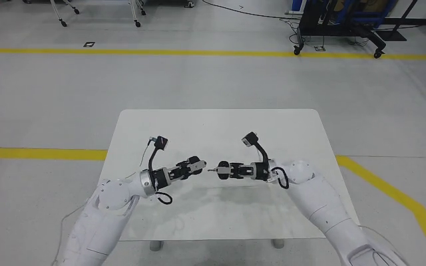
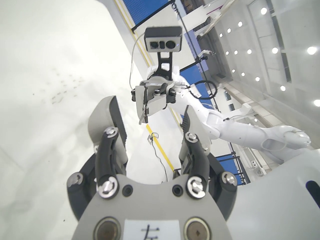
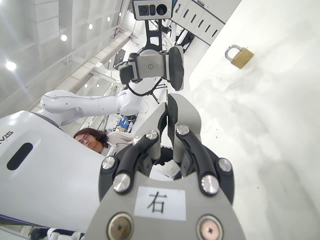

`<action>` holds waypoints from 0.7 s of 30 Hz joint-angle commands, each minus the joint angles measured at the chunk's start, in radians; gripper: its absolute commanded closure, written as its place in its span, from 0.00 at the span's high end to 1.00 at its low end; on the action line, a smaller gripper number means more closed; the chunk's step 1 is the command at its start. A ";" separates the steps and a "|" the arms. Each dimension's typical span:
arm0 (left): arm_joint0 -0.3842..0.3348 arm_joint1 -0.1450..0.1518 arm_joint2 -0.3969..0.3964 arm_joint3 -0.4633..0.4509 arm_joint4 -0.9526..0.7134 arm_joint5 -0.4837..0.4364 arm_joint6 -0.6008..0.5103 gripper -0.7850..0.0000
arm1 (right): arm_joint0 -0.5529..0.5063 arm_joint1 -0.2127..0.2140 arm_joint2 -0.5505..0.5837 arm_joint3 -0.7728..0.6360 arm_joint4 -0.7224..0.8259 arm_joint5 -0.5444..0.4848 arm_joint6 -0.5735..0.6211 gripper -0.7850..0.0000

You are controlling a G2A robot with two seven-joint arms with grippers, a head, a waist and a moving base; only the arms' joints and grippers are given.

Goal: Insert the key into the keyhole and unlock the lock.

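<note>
Both arms hang over the middle of the white table [image 1: 266,126], wrists turned in so the two grippers face each other tip to tip, near one another but with a small gap between them. The right gripper [image 3: 168,112] has its fingers pinched together, and from the left wrist view I can see them clamped on the key [image 2: 142,116], a thin sliver of metal that sticks out past the fingertips. From above, the tip of it pokes out toward the other arm. The left gripper [image 2: 148,126] stands with its fingers spread wide and nothing between them, its dark pads facing each other across the gap. It touches neither the key nor the right gripper. The lock [image 3: 239,57] is a small brass padlock with a silver shackle. It lies flat on the tabletop close to one edge, well apart from both grippers, with the shackle pointing toward that edge. I cannot tell from here whether the shackle is latched, and the keyhole is too small to make out. The tabletop around the lock shows faint scuffs and a few dark specks.
</note>
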 commanded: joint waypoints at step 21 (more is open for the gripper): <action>0.108 0.038 -0.232 -0.134 0.165 -0.125 0.053 1.00 | -0.189 0.088 0.181 -0.145 0.085 -0.118 -0.118 0.00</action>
